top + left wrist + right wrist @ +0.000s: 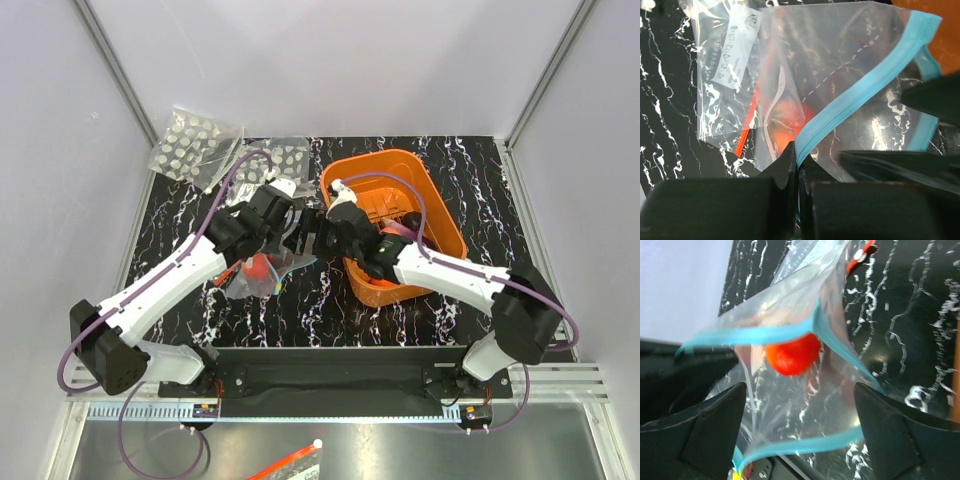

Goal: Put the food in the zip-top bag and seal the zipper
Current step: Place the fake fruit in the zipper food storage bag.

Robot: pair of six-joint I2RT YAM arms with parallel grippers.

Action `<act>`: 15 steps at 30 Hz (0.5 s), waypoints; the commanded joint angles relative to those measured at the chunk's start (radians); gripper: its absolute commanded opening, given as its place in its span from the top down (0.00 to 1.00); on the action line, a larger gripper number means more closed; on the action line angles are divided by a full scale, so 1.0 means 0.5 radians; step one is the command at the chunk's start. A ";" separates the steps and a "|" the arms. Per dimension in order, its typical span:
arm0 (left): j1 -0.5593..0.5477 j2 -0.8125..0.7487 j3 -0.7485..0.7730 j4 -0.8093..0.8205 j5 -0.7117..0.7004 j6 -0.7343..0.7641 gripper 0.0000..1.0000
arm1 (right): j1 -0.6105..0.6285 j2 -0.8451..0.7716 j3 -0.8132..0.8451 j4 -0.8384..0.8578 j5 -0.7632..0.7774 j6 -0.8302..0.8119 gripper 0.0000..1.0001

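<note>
The left gripper is pinched tight on the teal-blue zipper, its two fingers meeting on the strip at its near end, so the zip-top bag hangs out from that grip over the black marbled table, just left of the orange basket. The right gripper faces the bag from the basket side with its fingers spread wide. The bag's mouth gapes between them, one lip of the strip arching above and the other running below. Whether either finger touches the plastic cannot be told. One red toy fruit sits inside the bag, just behind the upper lip. A second clear bag with a red strip lies partly under the first.
</note>
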 commanded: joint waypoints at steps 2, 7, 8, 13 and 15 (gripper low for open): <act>0.032 -0.068 -0.022 0.068 -0.005 0.010 1.00 | 0.018 -0.214 0.185 -0.241 0.135 -0.171 0.10; 0.035 -0.099 -0.102 0.126 -0.085 0.028 1.00 | 0.018 -0.349 0.329 -0.557 0.258 -0.410 0.13; 0.035 -0.105 -0.120 0.157 -0.097 0.032 1.00 | 0.015 -0.358 0.405 -0.615 0.301 -0.469 0.10; 0.035 -0.154 -0.209 0.224 -0.116 0.062 1.00 | -0.047 -0.352 0.661 -1.216 0.555 -0.683 0.10; 0.035 -0.157 -0.216 0.224 -0.159 0.062 1.00 | -0.175 -0.382 0.682 -1.364 0.513 -0.721 0.11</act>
